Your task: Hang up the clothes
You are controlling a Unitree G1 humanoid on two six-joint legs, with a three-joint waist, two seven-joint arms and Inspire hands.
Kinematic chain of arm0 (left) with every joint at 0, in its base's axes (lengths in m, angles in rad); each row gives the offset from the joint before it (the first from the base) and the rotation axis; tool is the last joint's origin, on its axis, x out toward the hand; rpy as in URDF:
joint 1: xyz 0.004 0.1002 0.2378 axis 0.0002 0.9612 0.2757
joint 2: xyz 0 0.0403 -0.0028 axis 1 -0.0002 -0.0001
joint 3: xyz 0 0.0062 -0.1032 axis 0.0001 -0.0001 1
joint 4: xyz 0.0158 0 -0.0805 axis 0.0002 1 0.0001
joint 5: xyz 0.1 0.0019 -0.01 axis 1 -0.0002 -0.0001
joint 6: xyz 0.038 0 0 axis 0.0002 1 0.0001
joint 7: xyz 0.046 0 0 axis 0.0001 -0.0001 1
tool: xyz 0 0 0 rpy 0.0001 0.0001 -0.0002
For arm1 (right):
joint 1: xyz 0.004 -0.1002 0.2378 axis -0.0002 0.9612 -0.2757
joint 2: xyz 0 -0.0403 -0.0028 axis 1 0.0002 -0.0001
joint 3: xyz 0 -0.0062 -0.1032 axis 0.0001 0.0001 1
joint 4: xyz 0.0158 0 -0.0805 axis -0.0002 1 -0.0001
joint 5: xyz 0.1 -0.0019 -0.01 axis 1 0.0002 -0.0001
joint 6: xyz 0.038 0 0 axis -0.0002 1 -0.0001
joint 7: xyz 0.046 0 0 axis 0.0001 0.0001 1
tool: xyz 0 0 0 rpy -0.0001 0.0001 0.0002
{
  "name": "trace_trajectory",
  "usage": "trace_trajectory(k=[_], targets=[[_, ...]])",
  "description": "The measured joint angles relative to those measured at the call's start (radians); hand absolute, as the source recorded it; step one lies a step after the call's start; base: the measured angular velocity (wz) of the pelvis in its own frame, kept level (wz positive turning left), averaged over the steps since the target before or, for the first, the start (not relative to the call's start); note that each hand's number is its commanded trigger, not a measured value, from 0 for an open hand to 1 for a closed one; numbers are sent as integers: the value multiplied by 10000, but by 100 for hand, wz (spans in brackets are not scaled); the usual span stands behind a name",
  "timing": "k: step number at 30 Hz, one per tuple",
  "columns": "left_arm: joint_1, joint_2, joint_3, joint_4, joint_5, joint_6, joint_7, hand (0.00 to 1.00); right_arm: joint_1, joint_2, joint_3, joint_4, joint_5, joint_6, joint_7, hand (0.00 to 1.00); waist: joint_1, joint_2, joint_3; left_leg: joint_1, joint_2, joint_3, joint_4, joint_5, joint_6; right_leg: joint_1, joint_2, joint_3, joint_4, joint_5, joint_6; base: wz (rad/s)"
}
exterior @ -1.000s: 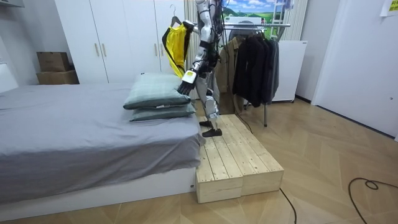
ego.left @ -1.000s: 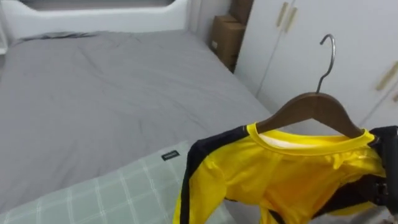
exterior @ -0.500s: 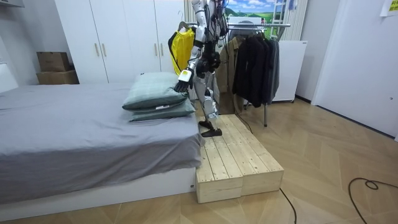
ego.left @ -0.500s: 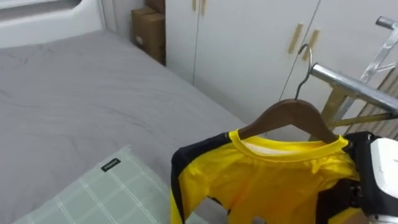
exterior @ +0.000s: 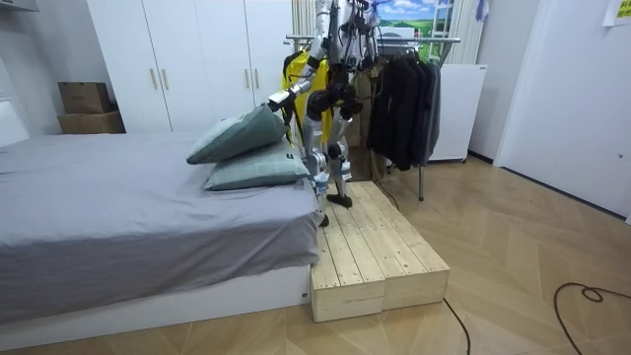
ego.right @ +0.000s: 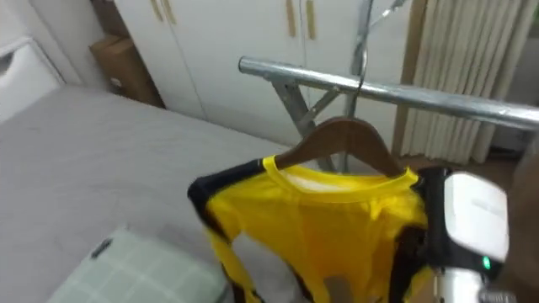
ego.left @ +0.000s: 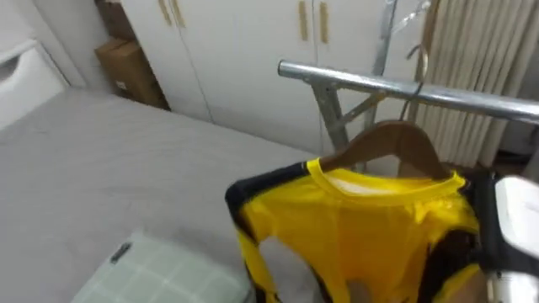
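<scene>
Yellow shirt (ego.left: 370,227) is hanging on wooden hanger (ego.left: 392,143), hanger lying left-right across the view, hook pointing up at the metal rail (ego.left: 404,88); hooked or not, can't tell. Right hand (ego.right: 472,215) is sitting at the shirt's right shoulder, grip unreadable. Left hand (exterior: 275,101) is reaching by the raised pillow (exterior: 242,133), state unclear.

White wardrobe (exterior: 177,59) at back wall. Grey bed (exterior: 108,207) with green pillows (exterior: 246,170). Brown boxes (exterior: 87,106) in corner. Wooden step (exterior: 380,258) beside bed. Wood floor (exterior: 537,237).
</scene>
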Motion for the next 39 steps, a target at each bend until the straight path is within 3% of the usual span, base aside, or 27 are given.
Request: trace_trajectory(k=[1, 2, 3, 4, 5, 6, 7, 8, 9, 10, 11, 12, 14, 15, 16, 17, 18, 21, 27, 31, 35, 39], targets=[[56, 29, 92, 21, -164, 46, -19, 0, 95, 121, 118, -1, -81, 61, 93, 100, -152, 7, -4, 102, -6, -173, -26, -27, 60, 344, 141, 321, -520, 224, 90, -105], [90, 62, 261, 40, -462, 152, 17, 0, 203, 305, 163, -65, -267, 69, 141, 100, -794, -31, 9, 191, -118, -855, 7, -88, 168, 1028, 504, 1067, -1662, 640, 175, -67], [38, 88, 264, 44, -540, 148, 25, 0, 215, 327, 134, -409, -236, 269, 124, 100, -1330, -107, 49, 95, -310, -1046, -82, -163, 303, 1554, 825, 2038, -2544, 931, 230, -51], [-35, 87, 264, 53, -539, 142, 33, 0, 221, 331, 45, -629, -219, 370, 66, 100, -1470, -105, 53, 34, -372, -1037, -180, -133, 384, 1686, 943, 2455, -2913, 1070, 265, -63], [-167, 97, 268, 127, -532, 129, 155, 0, 156, 333, -221, -940, -219, 475, -137, 100, -1583, -125, 66, -122, -460, -976, -317, 65, 681, 1799, 1085, 3110, -3422, 1715, 387, -95], [-184, 100, 268, 200, -545, 129, 316, 0, 106, 343, -397, -1043, -217, 476, -325, 100, -1592, -128, 72, -214, -408, -976, -293, 20, 996, 1750, 1322, 3482, -3685, 2301, 493, -103], [-186, 109, 269, 276, -599, 131, 409, 0, 105, 393, -453, -1041, -212, 475, -336, 100, -1618, -111, 67, -206, -358, -945, -310, -187, 1168, 1714, 1449, 3587, -3749, 2388, 596, -84], [-227, 229, 275, 424, -778, 130, 469, 0, 211, 660, -557, -1018, -228, 480, -300, 100, -1668, -163, 51, -270, -202, -550, -303, -341, 1152, 1586, 1441, 3466, -4044, 2632, 828, -99], [-225, 295, 274, 645, -1102, 107, 498, 0, 332, 822, -532, -963, -241, 439, -213, 100, -1304, -173, 68, -319, 117, 423, -344, -415, 1167, 1261, 945, 1782, -4059, 2589, 884, -110], [-203, 295, 275, 753, -1226, 103, 497, 0, 434, 899, -532, -947, -269, 418, -158, 100, -1170, -162, 71, -290, 260, 843, -306, -448, 1115, 1003, 556, 356, -3558, 2278, 657, -109], [-100, 294, 275, 786, -1343, 92, 474, 0, 700, 941, -568, -926, -252, 414, -153, 100, -1065, -168, 56, -189, 333, 1353, -284, -503, 1037, 814, -424, -1632, -2275, 1739, 613, -67], [7, 340, 275, 794, -1342, 75, 425, 0, 836, 948, -563, -819, -235, 403, -149, 100, -945, -273, 37, -63, 315, 1906, -251, -534, 989, 938, -1381, -2636, -1331, 1241, 947, -53], [93, 444, 375, 821, -1342, 61, 358, 0, 818, 1085, -470, -578, -197, 365, -47, 100, -636, -454, 36, 46, 347, 2388, 108, -695, 872, 1297, -2108, -3378, -1483, 760, 1255, -81], [131, 445, 589, 854, -1341, 59, 355, 0, 808, 1102, -309, -530, -241, 348, 9, 100, -583, -531, 48, 7, 387, 2514, 367, -775, 711, 1444, -2093, -3749, -2044, 674, 824, -82], [143, 411, 654, 885, -1340, 57, 351, 0, 825, 1094, -287, -492, -276, 328, 28, 100, -602, -497, 37, -36, 484, 2563, 461, -797, 672, 1460, -2027, -3768, -2149, 765, 805, -47], [212, 407, 760, 884, -1340, 16, 351, 0, 870, 1092, -276, -432, -268, 329, 37, 100, -670, -398, -46, -57, 516, 2561, 500, -738, 587, 1568, -1824, -3596, -2487, 871, 693, -31], [342, 423, 885, 883, -1340, -84, 352, 0, 857, 1095, -246, -353, -256, 332, 78, 100, -618, -391, -57, -26, 600, 2397, 469, -693, 522, 1653, -1620, -3483, -2754, 1037, 596, -33], [677, 531, 962, 874, -1343, -123, 352, 0, 861, 1096, -163, -356, -213, 321, 288, 100, -539, -444, -79, 110, 713, 2061, 366, -641, 406, 1771, -1290, -3283, -3015, 1231, 407, -34], [783, 633, 1203, 865, -1357, -293, 356, 0, 533, 1079, 11, -372, -228, 394, 625, 100, -405, -459, -85, 317, 813, 2020, 162, -548, 187, 1801, -982, -3084, -3010, 1301, 206, -16], [784, 652, 1266, 704, -1353, -295, 389, 0, 442, 1101, 97, -373, -222, 392, 728, 100, -467, -456, -86, 425, 790, 1471, 63, -516, 141, 2092, -911, -3184, -3193, 1334, 119, 8], [784, 642, 1266, 485, -1352, -295, 459, 0, 148, 1099, 134, -373, -226, 392, 878, 100, -462, -468, -91, 381, 795, 1192, 60, -505, 144, 2155, -884, -3341, -3348, 1393, 62, 8], [784, 568, 1266, 480, -1342, -295, 629, 0, -89, 1095, 139, -374, -358, 392, 979, 100, -456, -470, -95, 381, 801, 1182, 46, -492, 128, 2138, -870, -3366, -3345, 1405, 45, 1]])
